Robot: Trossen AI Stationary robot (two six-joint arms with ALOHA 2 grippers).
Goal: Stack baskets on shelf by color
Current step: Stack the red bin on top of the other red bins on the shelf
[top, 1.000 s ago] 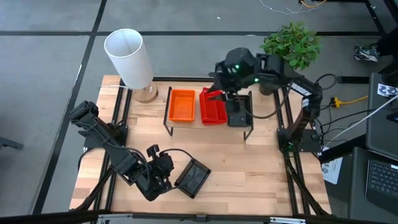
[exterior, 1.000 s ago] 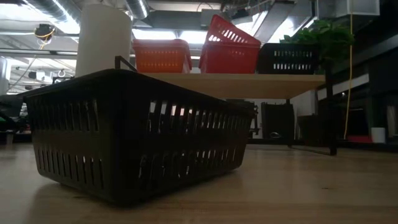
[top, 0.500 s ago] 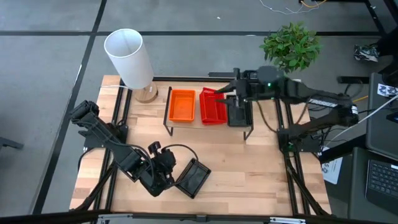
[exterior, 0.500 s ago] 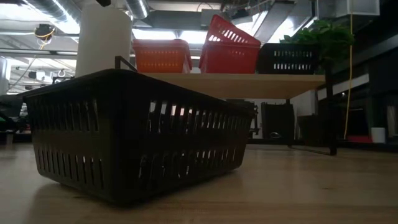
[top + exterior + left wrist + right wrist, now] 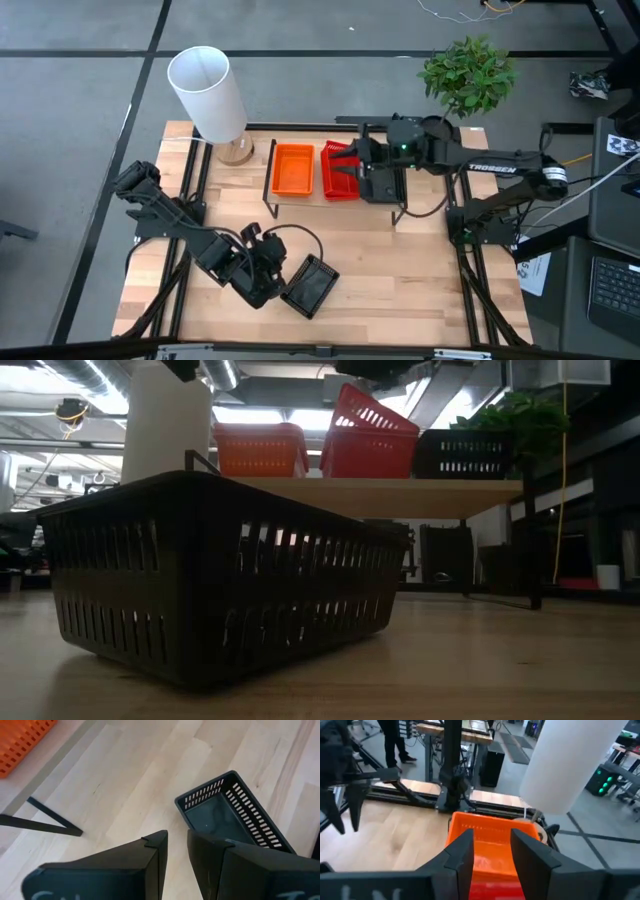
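While the right pincer (image 5: pixel 352 166) hangs over the red baskets (image 5: pixel 341 170) at the middle of the shelf (image 5: pixel 334 197), its fingers (image 5: pixel 460 855) stand a little apart with nothing between them. On the shelf the orange baskets (image 5: pixel 293 168) sit at the left, the red ones beside them, and the black baskets (image 5: pixel 463 454) at the right, largely hidden under the right arm from above. From table height, the top red basket (image 5: pixel 365 415) lies tilted on its stack, one end raised, while the orange stack (image 5: pixel 260 449) and the black one sit level.

Near the front of the tabletop (image 5: pixel 400 280), a single black basket (image 5: pixel 309 285) rests well apart from the shelf, upright and turned at an angle. The left pincer (image 5: pixel 268 283) hangs well above the table, up and to the left of it; its fingers (image 5: pixel 150 865) are parted by a narrow gap and hold nothing, with the basket's rim showing just beyond their tips. A white lamp (image 5: pixel 210 95) stands at the far left corner, a potted plant (image 5: pixel 468 72) at the far right.
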